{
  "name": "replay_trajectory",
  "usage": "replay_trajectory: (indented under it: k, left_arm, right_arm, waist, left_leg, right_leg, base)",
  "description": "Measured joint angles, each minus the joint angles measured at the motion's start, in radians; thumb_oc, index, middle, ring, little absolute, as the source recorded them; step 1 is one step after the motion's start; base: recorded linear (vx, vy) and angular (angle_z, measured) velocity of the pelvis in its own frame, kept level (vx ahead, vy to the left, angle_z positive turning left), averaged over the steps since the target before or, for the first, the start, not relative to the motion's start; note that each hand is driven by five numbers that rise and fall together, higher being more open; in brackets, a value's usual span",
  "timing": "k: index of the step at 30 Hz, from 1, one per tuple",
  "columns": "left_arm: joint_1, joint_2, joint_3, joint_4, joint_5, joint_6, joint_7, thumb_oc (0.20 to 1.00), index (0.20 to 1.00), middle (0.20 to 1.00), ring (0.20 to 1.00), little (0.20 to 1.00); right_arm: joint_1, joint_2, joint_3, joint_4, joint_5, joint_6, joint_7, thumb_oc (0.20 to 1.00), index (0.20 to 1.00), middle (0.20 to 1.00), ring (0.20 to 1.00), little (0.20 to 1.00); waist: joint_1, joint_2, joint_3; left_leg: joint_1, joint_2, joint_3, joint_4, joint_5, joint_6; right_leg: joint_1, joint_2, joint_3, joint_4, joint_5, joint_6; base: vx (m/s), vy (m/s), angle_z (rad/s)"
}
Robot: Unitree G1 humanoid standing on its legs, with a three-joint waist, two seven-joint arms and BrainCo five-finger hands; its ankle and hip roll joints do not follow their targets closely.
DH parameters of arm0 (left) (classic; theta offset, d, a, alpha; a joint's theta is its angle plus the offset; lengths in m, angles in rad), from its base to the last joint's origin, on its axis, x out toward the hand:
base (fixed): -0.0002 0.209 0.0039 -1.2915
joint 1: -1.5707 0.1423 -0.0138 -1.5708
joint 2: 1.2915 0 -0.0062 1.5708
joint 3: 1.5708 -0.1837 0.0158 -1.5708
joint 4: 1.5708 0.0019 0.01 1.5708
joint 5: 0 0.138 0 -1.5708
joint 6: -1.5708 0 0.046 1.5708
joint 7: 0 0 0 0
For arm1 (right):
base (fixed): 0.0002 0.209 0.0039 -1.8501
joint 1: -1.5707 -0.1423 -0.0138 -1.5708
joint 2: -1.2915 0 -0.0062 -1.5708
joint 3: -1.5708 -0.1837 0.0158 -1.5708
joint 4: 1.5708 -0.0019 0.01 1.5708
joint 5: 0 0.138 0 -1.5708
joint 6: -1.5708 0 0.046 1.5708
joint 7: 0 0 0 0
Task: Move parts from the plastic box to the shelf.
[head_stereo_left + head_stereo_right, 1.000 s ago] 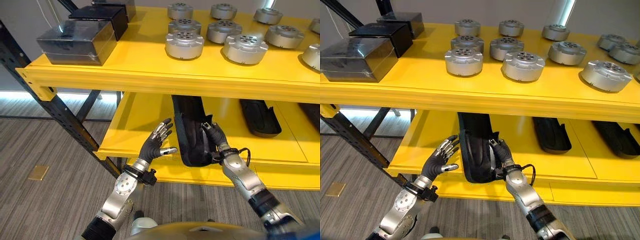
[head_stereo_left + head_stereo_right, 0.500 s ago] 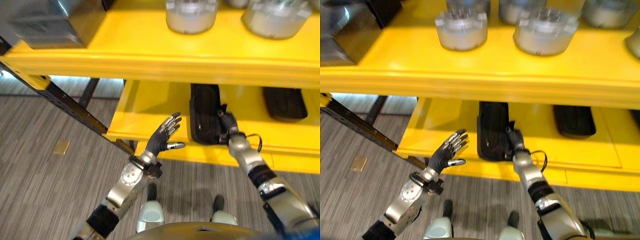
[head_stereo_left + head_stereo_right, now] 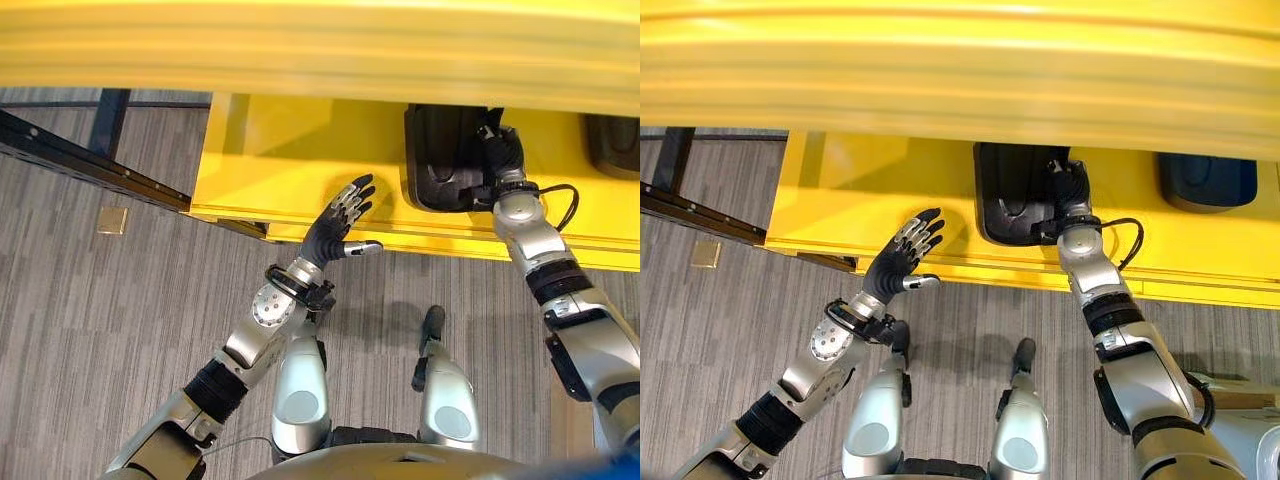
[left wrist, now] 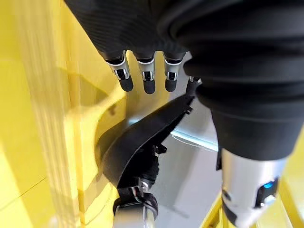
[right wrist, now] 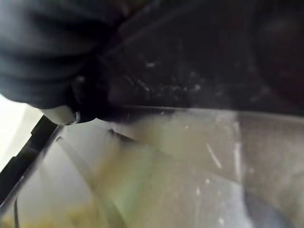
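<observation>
A long black moulded part (image 3: pixel 440 165) is held over the yellow lower shelf (image 3: pixel 270 160), its near end a little behind the shelf's front lip. My right hand (image 3: pixel 498 158) is at the part's right edge with its fingers curled round that edge. My left hand (image 3: pixel 335 228) hovers open in front of the shelf lip, left of the part and apart from it, fingers spread. In the left wrist view the straight fingers (image 4: pixel 148 78) point toward the black part (image 4: pixel 137 142). The right wrist view has the dark part (image 5: pixel 199 57) pressed close.
The upper shelf's yellow front beam (image 3: pixel 320 45) runs overhead across the top. A second black part (image 3: pixel 1207 180) lies further right on the lower shelf. A dark diagonal rack brace (image 3: pixel 90 165) stands at the left, with a small tan floor plate (image 3: pixel 112 220) near it.
The camera has tilted down, so the upper shelf's load has left the picture. The black part has gone from overhanging the shelf lip to being held further back. My left hand stays open.
</observation>
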Motion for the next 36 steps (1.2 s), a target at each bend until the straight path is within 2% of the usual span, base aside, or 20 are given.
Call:
replay_trajectory:
  k: [2, 17, 21, 26, 36]
  left_arm:
    - [-0.005, 0.001, -0.001, 0.0, 0.0, 0.0, 0.0, 1.0, 1.0, 1.0, 1.0, 1.0]
    - [-0.037, 0.01, -0.044, 0.009, -0.005, 0.023, 0.004, 1.0, 1.0, 1.0, 1.0, 1.0]
    - [-0.042, 0.02, -0.063, 0.01, -0.004, 0.024, 0.005, 1.0, 1.0, 1.0, 1.0, 1.0]
    - [-0.04, 0.024, -0.077, 0.01, -0.004, 0.023, 0.006, 1.0, 1.0, 1.0, 1.0, 1.0]
    - [-0.04, 0.024, -0.079, 0.01, -0.004, 0.017, 0.011, 1.0, 1.0, 1.0, 1.0, 1.0]
  right_arm:
    - [-0.022, -0.008, 0.001, 0.007, 0.0, 0.001, 0.006, 0.2, 0.2, 0.2, 0.2, 0.2]
    - [-0.213, -0.03, 0.039, 0.221, 0.002, -0.018, -0.019, 0.2, 0.2, 0.2, 0.2, 0.2]
    - [-0.284, -0.043, 0.048, 0.277, 0.001, -0.014, -0.032, 0.2, 0.2, 0.2, 0.2, 0.2]
    - [-0.335, -0.071, 0.067, 0.333, -0.002, 0.013, -0.054, 0.2, 0.2, 0.2, 0.2, 0.2]
    - [-0.391, -0.071, 0.092, 0.391, -0.031, 0.029, -0.079, 0.2, 0.2, 0.2, 0.2, 0.2]
  waist:
    - [-0.001, 0.0, 0.015]
    - [0.009, 0.002, 0.017]
    - [0.008, 0.014, 0.021]
    - [0.03, 0.025, 0.023]
    - [0.031, 0.029, 0.022]
  left_leg:
    - [-0.002, 0.0, 0.0, 0.012, -0.001, -0.001]
    - [-0.078, -0.004, -0.005, 0.056, -0.009, 0.008]
    - [-0.11, -0.015, -0.008, 0.082, -0.015, 0.011]
    - [-0.125, -0.02, -0.013, 0.101, -0.019, 0.015]
    - [-0.144, -0.039, -0.017, 0.119, -0.028, 0.022]
  right_leg:
    - [-0.002, -0.002, 0.001, 0.011, -0.005, 0.002]
    - [-0.087, -0.017, 0.004, 0.082, -0.032, -0.005]
    - [-0.125, -0.034, 0.006, 0.129, -0.049, -0.002]
    - [-0.144, -0.041, 0.008, 0.16, -0.064, -0.003]
    - [-0.168, -0.063, 0.012, 0.194, -0.076, 0.0]
  base:
    - [-0.07, -0.002, -0.01]
    - [-0.05, -0.011, 0.01]
    - [0.0, 0.001, 0.05]
    - [0.0, 0.009, 0.03]
    - [0.01, 0.006, 0.02]
